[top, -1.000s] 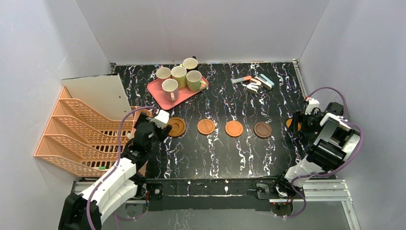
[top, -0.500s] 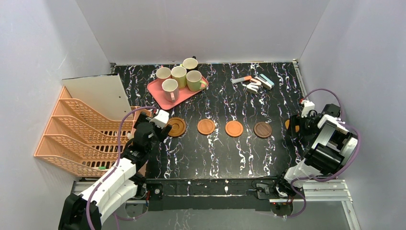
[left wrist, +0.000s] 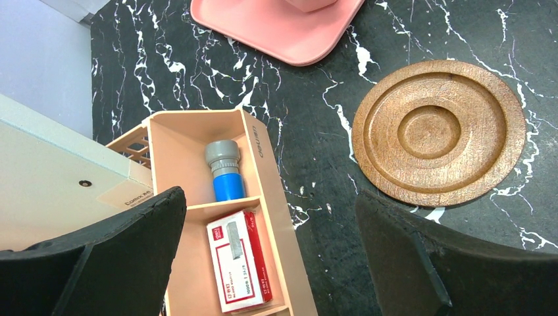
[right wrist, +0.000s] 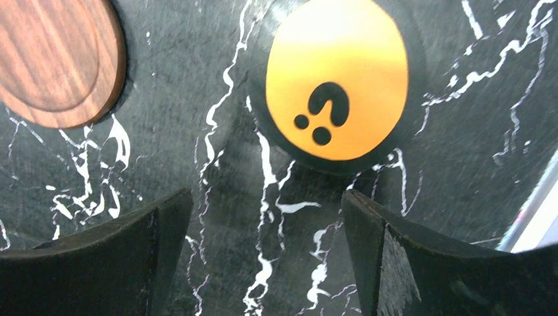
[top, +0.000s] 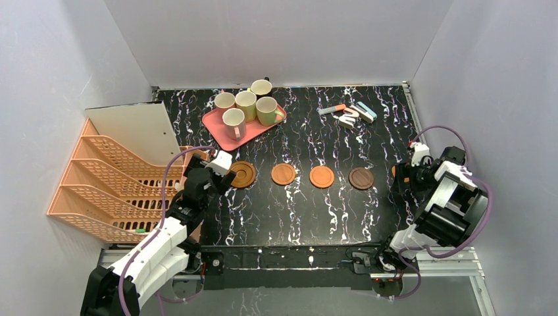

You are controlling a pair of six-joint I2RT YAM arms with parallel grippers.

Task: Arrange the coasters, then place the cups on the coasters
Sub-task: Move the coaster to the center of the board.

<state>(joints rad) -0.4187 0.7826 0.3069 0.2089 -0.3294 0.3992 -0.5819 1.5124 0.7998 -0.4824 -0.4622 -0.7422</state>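
Observation:
Four round coasters lie in a row mid-table: a ringed brown one (top: 243, 174) (left wrist: 439, 131), two orange-brown ones (top: 283, 174) (top: 322, 176) and a dark one (top: 361, 178) (right wrist: 56, 62). A fifth, orange coaster with a black mark (right wrist: 337, 85) lies at the right, mostly hidden in the top view. Several cups (top: 246, 104) stand on or by the pink tray (top: 212, 122) at the back left. My left gripper (top: 222, 176) (left wrist: 270, 210) is open just left of the ringed coaster. My right gripper (top: 403, 178) (right wrist: 266, 217) hangs open just short of the orange coaster, holding nothing.
An orange file rack (top: 112, 184) and a white board (top: 135, 131) fill the left side. A small peach organizer box (left wrist: 263, 178) holding a blue tube and a staples box sits under my left gripper. Loose stationery (top: 352, 113) lies at the back right. Walls close in on both sides.
My right gripper has moved a little towards the front by the orange coaster, now covering most of it in the top view. The left arm has not moved.

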